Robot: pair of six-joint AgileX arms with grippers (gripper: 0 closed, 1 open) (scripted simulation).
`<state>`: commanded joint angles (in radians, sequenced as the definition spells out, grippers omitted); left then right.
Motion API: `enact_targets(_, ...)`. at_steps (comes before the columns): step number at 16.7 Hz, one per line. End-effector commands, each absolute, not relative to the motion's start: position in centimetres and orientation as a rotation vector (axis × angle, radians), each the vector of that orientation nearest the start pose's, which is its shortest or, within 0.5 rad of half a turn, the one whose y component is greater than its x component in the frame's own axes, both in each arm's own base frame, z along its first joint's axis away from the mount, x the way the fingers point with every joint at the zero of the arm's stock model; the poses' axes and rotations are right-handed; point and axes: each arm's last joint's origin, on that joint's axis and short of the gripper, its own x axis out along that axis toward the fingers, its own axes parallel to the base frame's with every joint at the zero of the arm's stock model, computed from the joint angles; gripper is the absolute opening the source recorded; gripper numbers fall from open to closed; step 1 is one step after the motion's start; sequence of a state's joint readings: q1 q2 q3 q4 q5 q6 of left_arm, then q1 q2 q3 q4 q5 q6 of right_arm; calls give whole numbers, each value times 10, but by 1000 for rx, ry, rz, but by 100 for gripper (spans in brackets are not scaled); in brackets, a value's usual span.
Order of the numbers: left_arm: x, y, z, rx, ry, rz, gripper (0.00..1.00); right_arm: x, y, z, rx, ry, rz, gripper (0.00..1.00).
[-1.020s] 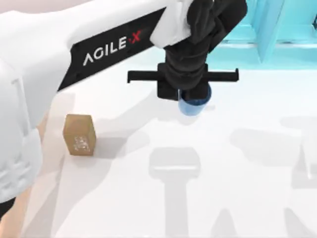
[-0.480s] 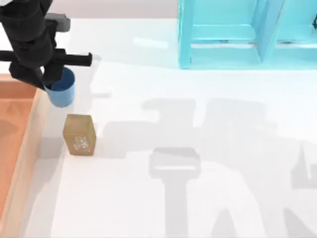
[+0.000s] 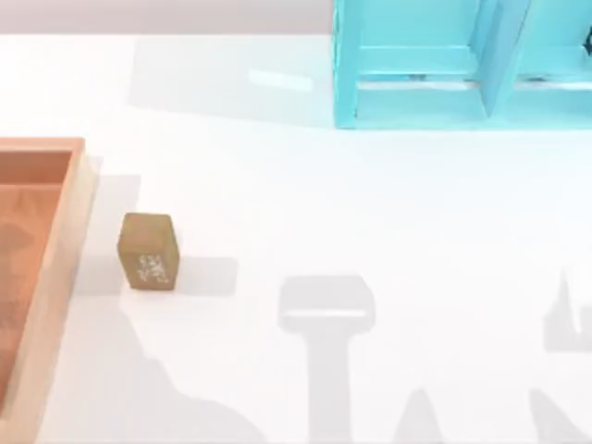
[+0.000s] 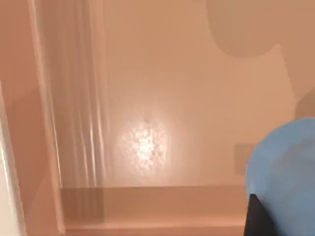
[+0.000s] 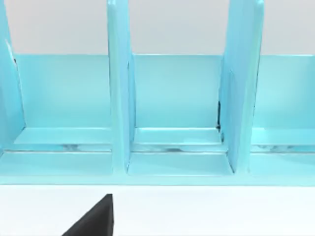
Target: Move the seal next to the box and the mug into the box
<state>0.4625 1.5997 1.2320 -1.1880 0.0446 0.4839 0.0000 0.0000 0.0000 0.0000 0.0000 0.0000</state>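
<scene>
Currently, status as I read it from the feeds:

Seal: the seal [image 3: 147, 252] stands on the white bench [image 3: 370, 213] just beside the right rim of the box [image 3: 57, 277], apart from it, whitish mark on the face toward the camera.

Mug: the mug [image 4: 285, 172] appears in the left wrist view as a blue rounded body, with the orange-brown floor and a raised inner wall of the box behind it. I cannot tell whether it touches the floor.

Box: at the left edge of the bench in the top view, light wood rim, orange-brown floor.

Left end effector: a dark finger [image 4: 256, 219] lies against the mug's side in the left wrist view. I cannot tell how far apart the fingers stand, nor confirm a grip on the mug.

Right end effector: one dark fingertip [image 5: 93, 220] shows in the right wrist view over the bench; finger spacing cannot be told.

Shelf unit: the cyan shelf unit [image 3: 435, 65] sits at the far side of the bench, right of centre, facing the right wrist camera with its upright dividers.
</scene>
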Motion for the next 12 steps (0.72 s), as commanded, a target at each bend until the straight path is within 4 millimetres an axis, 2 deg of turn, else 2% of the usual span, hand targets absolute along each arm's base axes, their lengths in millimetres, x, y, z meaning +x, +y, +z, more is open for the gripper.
enact_targets(2, 230, 139, 229, -26, 1532, -59, 0, 106, -1, 160, 0, 0, 0, 100)
enact_targets(4, 217, 142, 228, -33, 1524, -65, 0, 106, -1, 160, 0, 0, 0, 100)
enact_targets(12, 220, 146, 226, -12, 1507, -39, 0, 106, -1, 160, 0, 0, 0, 100)
